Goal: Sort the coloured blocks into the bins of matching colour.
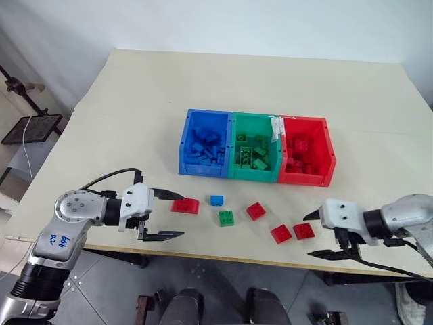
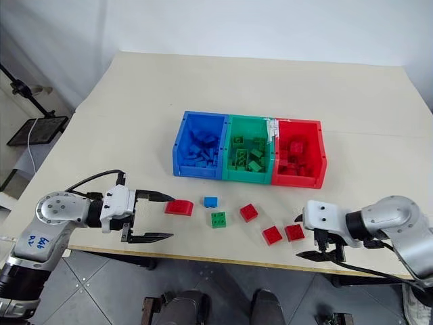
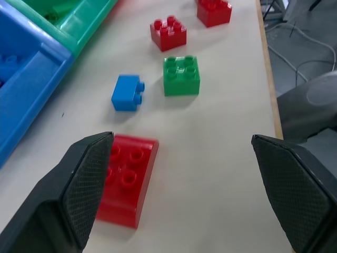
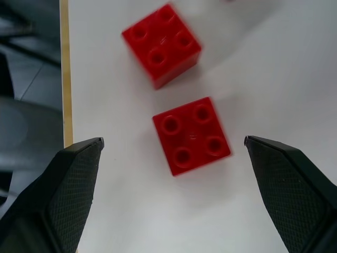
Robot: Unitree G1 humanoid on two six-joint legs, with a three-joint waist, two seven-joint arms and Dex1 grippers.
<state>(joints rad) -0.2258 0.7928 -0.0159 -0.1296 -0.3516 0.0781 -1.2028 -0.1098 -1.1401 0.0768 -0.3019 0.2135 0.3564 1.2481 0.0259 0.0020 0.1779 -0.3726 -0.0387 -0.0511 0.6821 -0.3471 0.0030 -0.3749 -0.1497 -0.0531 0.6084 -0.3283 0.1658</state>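
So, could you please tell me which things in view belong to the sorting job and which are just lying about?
Job:
- loose blocks on the table: four red, one blue, one green
- blue bin, green bin, red bin
- left gripper, right gripper, both open

Lying about:
- black stand beside the table

A pale cream desk [image 1: 135,88] is seen, with three joined bins: blue bin [image 1: 203,118], green bin [image 1: 254,122] and red bin [image 1: 308,125], each filled with blocks of its own colour. White tape [image 1: 275,126] is stuck on the green-red join. Loose on the desk: a red curved block [image 1: 185,205], a blue block [image 1: 216,200], a green block [image 1: 226,217] and three red blocks [image 1: 256,210]. Black fingers are found on both silver-grey claws, the left claw [image 1: 166,214] and the right claw [image 1: 316,235].
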